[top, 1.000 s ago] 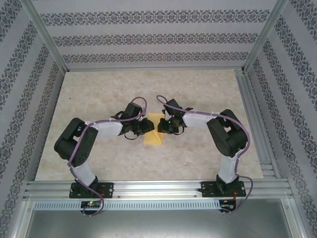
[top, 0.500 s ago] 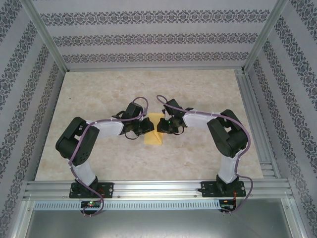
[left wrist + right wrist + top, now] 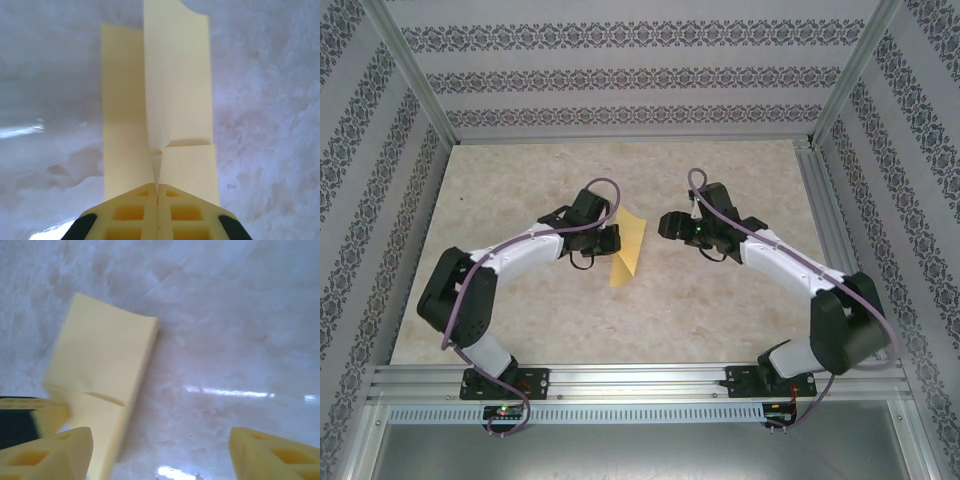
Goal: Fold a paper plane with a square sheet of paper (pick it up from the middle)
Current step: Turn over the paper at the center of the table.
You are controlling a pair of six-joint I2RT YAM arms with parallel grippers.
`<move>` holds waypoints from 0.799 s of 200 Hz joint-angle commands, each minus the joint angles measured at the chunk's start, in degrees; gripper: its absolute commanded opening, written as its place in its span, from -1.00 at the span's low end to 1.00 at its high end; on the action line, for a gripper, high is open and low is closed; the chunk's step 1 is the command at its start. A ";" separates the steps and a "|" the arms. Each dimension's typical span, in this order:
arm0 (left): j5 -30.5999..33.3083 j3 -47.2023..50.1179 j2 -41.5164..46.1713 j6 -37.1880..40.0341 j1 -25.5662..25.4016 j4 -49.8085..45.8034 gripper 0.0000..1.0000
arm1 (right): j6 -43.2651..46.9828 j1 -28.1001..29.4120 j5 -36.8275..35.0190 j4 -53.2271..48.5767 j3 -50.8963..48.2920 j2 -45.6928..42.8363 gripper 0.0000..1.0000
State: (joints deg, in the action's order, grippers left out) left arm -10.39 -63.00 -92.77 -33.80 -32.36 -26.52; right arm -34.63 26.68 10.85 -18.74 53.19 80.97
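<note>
while the left arm bends out to the left at its elbow and runs its forearm up and to the right toward the middle of the worktop (image 3: 520, 180), its left hand (image 3: 613, 243) sits at the left side of the sheet of paper (image 3: 630, 240). from the left wrist camera the two yellow fingers (image 3: 130, 215) are pressed together, pinching the sheet along its centre crease. the paper stretches away from the fingertips as a long folded strip, one flap lying off to the left and the other wider one to the right, with a small crosswise crease just beyond the grip. whether its far end rests on the worktop i cannot tell.

the right arm reaches from its base at the near right, elbow pushed far out to the right, forearm slanting up and to the left. its right hand (image 3: 663, 224) points left toward the sheet and stands apart from it, a strip of bare marbled worktop between them. in the right wrist camera its fingers (image 3: 55, 450) are spread wide with nothing between them; the folded sheet shows ahead and to the left, tilted, with a finger of the left hand at its lower left edge.

seen from above, the sheet lies near the centre of the worktop, between the two hands, slanting from upper right to lower left.
</note>
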 commanded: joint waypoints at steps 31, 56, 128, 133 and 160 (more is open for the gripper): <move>29.79 -13.18 4.88 11.10 -4.94 -27.60 -0.95 | 0.29 -2.14 -9.10 3.05 -7.00 -8.10 0.77; 42.45 -18.93 1.99 11.32 -7.61 -34.58 -0.95 | -0.54 -2.82 -10.31 3.54 -8.95 -10.57 0.80; 63.92 -32.26 -21.42 3.69 -15.15 -46.97 -0.96 | -3.79 -6.53 -10.77 1.91 -13.47 -15.09 0.80; 63.42 -32.84 -22.88 3.66 -15.61 -46.51 -0.96 | -3.95 -7.07 -10.81 1.88 -13.82 -15.62 0.80; 61.91 -35.52 -29.91 3.46 -17.83 -43.93 -0.98 | -4.74 -9.30 -10.70 1.22 -15.67 -18.14 0.80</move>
State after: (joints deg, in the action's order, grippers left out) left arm 48.60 -95.11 -118.89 -28.18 -48.01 -68.60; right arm -37.74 19.05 1.48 -17.30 39.16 65.52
